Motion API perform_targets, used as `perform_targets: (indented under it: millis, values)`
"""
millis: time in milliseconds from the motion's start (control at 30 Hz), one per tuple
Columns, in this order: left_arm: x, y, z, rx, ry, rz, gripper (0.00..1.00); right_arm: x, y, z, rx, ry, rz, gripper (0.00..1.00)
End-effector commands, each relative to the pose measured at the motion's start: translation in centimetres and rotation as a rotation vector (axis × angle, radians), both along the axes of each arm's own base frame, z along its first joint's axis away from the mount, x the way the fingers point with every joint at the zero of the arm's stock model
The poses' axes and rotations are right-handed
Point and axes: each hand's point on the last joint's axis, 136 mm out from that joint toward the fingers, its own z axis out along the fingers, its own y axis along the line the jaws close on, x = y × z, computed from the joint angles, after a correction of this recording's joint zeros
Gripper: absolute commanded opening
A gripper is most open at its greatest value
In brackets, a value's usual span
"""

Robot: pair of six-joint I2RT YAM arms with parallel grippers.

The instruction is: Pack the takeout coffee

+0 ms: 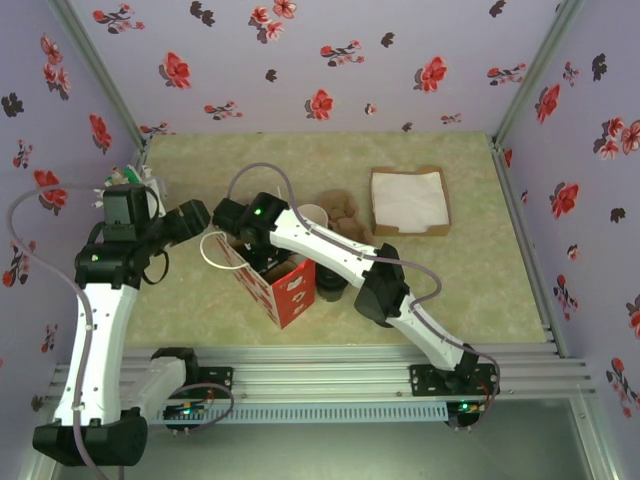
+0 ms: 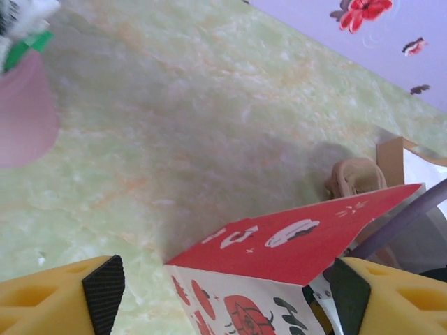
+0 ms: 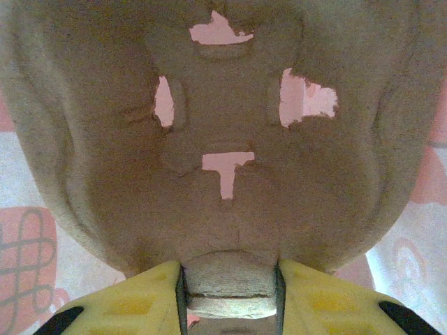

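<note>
The right fingers [image 3: 140, 303] pinched a tab of the brown tray [image 3: 223, 105], down inside the red bag [image 1: 283, 292]. The left fingers [image 2: 56, 293] were spread wide, in the air to the left of the bag. The coffee [image 1: 330, 284], dark lid up, stood on the worktop [image 1: 200, 320] at the bag's 3 o'clock, half under the right arm [image 1: 345, 258].

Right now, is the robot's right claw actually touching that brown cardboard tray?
Touching. The right wrist view shows the right gripper with its yellow fingers pressed against both sides of a tab on the brown pulp tray, with no gap.
</note>
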Motion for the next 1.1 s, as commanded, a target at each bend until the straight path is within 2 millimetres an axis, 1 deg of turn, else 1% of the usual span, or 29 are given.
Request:
perform_targets:
  millis: [0,133,433,733,1067]
  values:
    - [-0.8,1.6,2.1,0.052,-0.058,0.074,0.83,-0.3,0.2,-0.7,-0.012,0.000,-0.022,0.35]
    - [-1.1,1.8,2.6,0.060,-0.071,0.083,0.84,-0.3,0.2,-0.9,-0.017,0.001,-0.024,0.35]
    - [-1.2,1.8,2.8,0.054,-0.079,0.083,0.85,-0.6,-0.2,-2.4,-0.048,0.019,-0.033,0.35]
    - [-1.2,1.7,2.7,0.055,-0.075,0.079,0.85,-0.8,0.0,-3.5,-0.047,0.035,-0.035,0.35]
    - [-1.2,1.7,2.6,0.055,-0.071,0.078,0.84,-1.0,-0.2,-4.5,-0.062,0.052,-0.042,0.37]
